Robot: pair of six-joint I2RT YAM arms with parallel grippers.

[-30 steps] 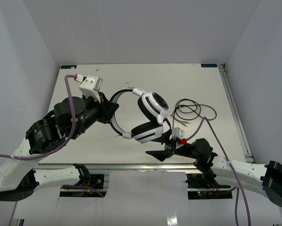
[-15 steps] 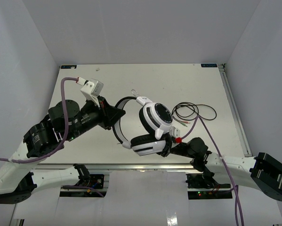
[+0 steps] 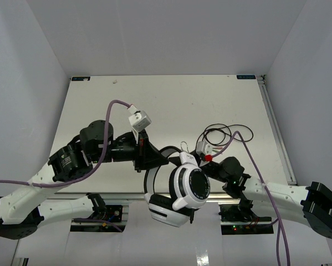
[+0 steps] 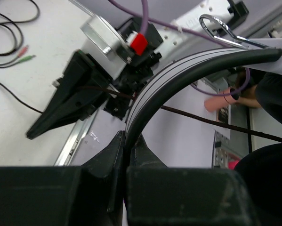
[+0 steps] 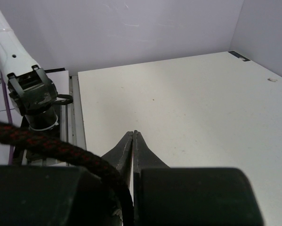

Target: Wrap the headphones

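Overhead, the headphones are held up at the near edge of the table, their ear cups hanging out past its front rail. The left gripper is pinching the thin black headband, which runs between its two fingers. The right gripper has its fingers pressed together just beside the ear cups. A braided cord crosses close by the base of those fingers, but whether it is caught between them cannot be told. The loose end of the cord lies coiled on the table to the right.

Likely hazards:
- The headband is narrow and smooth. A slip in the left pinch would probably drop the headphones off the table rather than onto it.
- A stretch of cord looks taut in the left wrist view. Further pulling may drag the coil or strain the cord where it enters the cup.
- The right arm's purple cable passes over the coil, so the two could tangle during winding.

Count: one pair of headphones, two ear cups, one cord, two jack plugs (pink and green), and two grippers.
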